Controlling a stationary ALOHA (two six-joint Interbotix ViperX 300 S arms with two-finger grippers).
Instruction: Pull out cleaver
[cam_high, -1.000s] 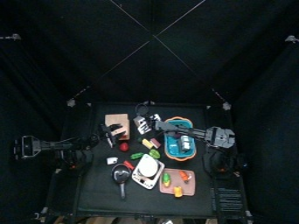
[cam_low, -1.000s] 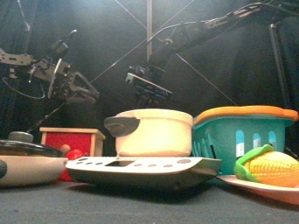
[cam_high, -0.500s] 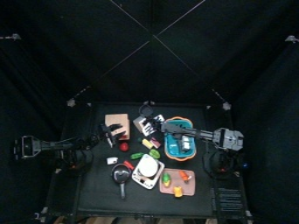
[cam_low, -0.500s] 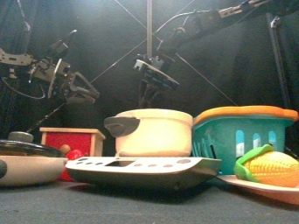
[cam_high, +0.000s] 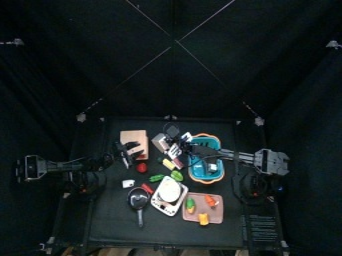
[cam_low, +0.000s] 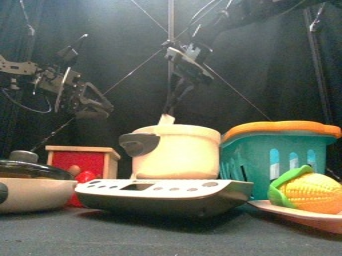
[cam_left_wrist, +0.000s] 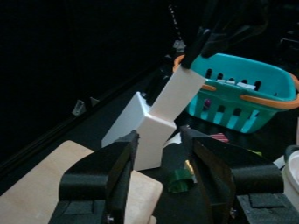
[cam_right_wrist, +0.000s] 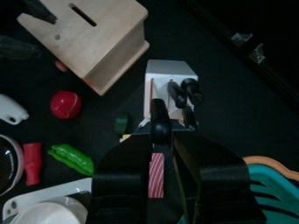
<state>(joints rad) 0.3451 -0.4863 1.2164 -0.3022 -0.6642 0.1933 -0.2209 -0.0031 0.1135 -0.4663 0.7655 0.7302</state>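
Two arms: right gripper (cam_right_wrist: 158, 131) w/ jaws clamped on cleaver (cam_right_wrist: 156, 171), blade lifted above white knife block (cam_right_wrist: 170, 83) at tabletop (cam_high: 114, 205) rear. Left gripper (cam_left_wrist: 163, 162) jaws wide apart, empty, near wooden block (cam_high: 134, 139).

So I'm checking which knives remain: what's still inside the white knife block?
In the right wrist view, the white knife block shows three dark handles sticking out beside the right gripper, which is shut on a cleaver lifted above it. Blades inside the slots are hidden.
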